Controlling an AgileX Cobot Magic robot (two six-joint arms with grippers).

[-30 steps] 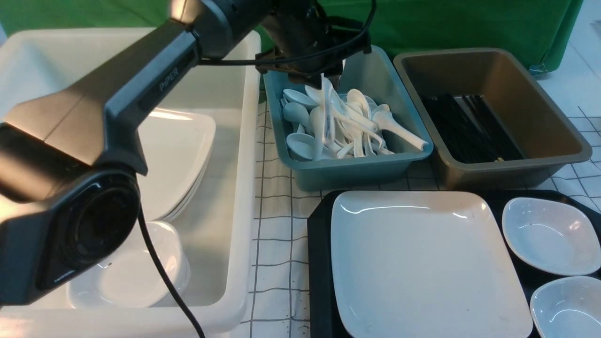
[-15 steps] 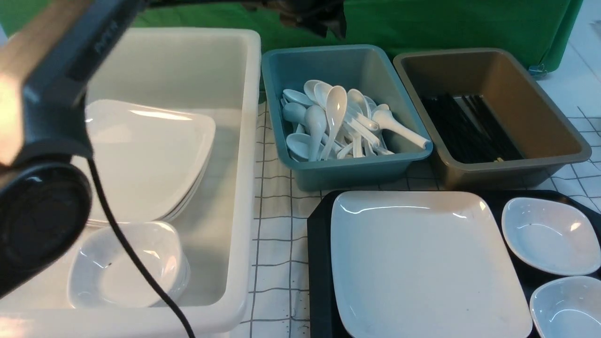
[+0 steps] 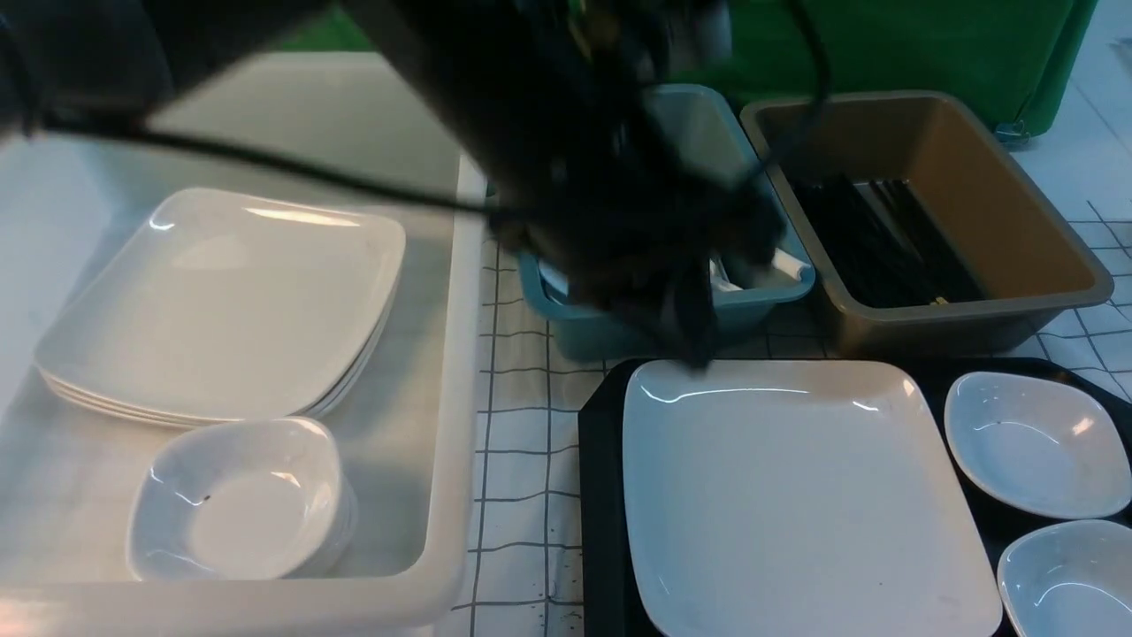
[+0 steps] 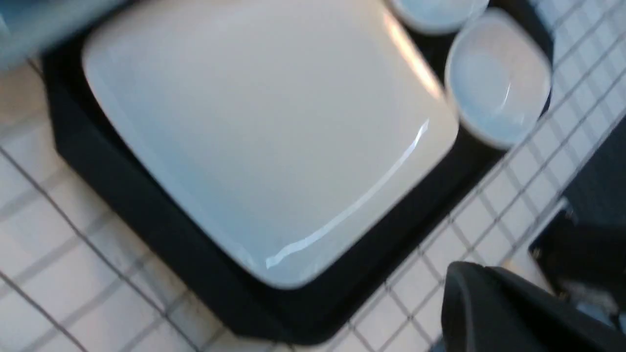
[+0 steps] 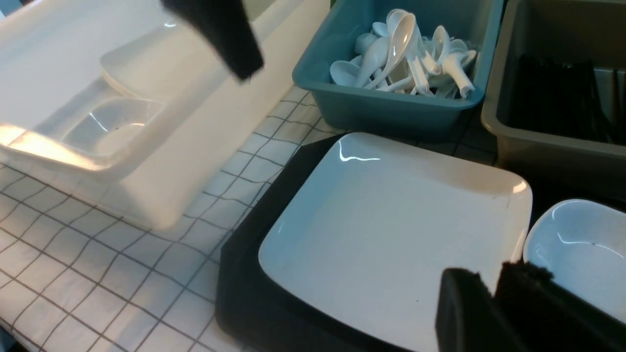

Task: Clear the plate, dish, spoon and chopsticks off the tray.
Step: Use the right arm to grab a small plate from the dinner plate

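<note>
Plate (image 3: 796, 495) unmoved on tray (image 3: 601, 495); left tool (image 3: 694, 347), shut, empty, now blurred at its far rim; right tool (image 5: 491, 303): gap unclear.

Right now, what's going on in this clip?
The left gripper has just dropped a spoon into the teal tub and swung back to the tray. It is now shut, over the far edge of the plate. The plate and two small dishes are still on the tray. The right gripper is well above the table, with nothing showing between its fingers.
</note>
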